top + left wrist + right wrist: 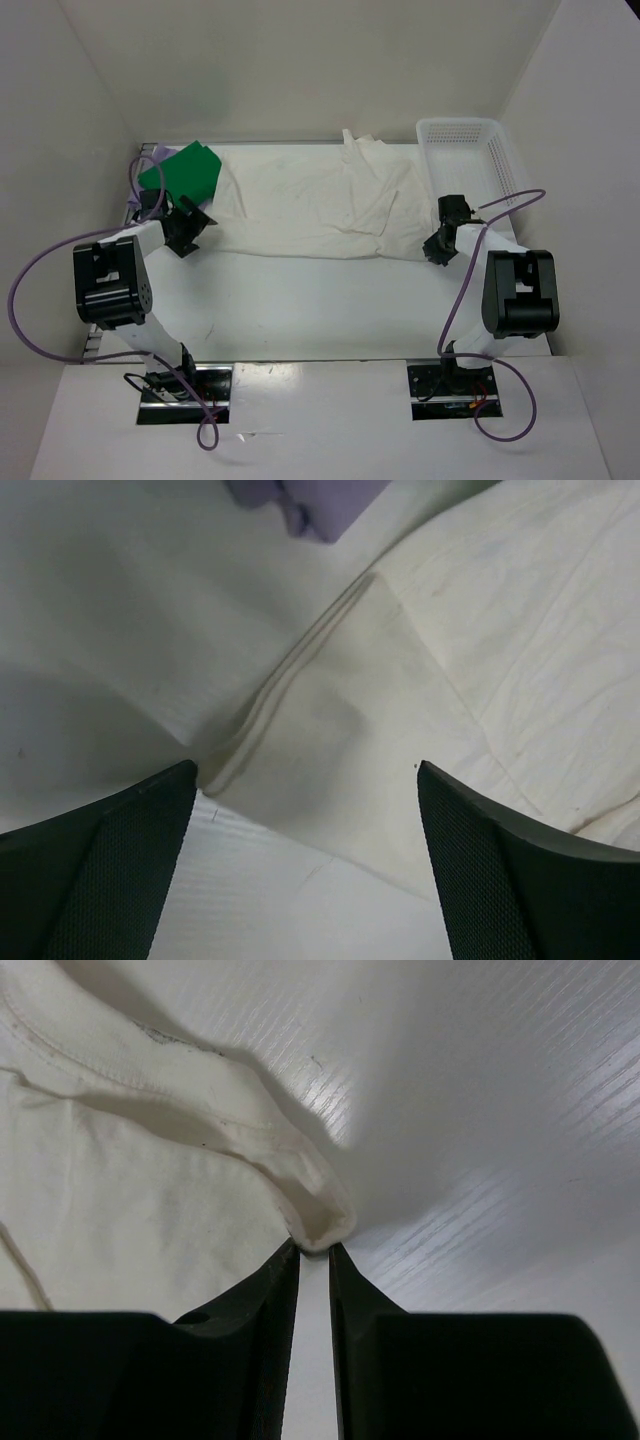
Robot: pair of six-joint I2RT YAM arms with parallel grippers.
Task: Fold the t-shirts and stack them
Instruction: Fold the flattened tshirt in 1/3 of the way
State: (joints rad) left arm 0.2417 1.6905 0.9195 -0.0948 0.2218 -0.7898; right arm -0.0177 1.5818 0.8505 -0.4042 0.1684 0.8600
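Note:
The cream-white t-shirt (pixel 320 205) lies spread across the back of the table. A folded bright green t-shirt (pixel 182 172) rests at the back left, and a corner of the lavender t-shirt (pixel 310 505) shows beside it. My left gripper (pixel 188 232) hangs open just over the white shirt's left edge; in the left wrist view its jaws (pixel 307 772) stand wide apart above a folded hem (pixel 330 740), with nothing between them. My right gripper (pixel 438 245) sits at the shirt's right edge. There its jaws (pixel 314 1248) are nearly together, pinching a small fold of the white cloth (pixel 320 1222) at their tips.
A white plastic mesh basket (pixel 455 122) stands at the back right, close to the right arm. White walls enclose the table on the left, back and right. Purple cables loop out from both arms. Bare tabletop (pixel 320 310) lies between the shirt and the arm bases.

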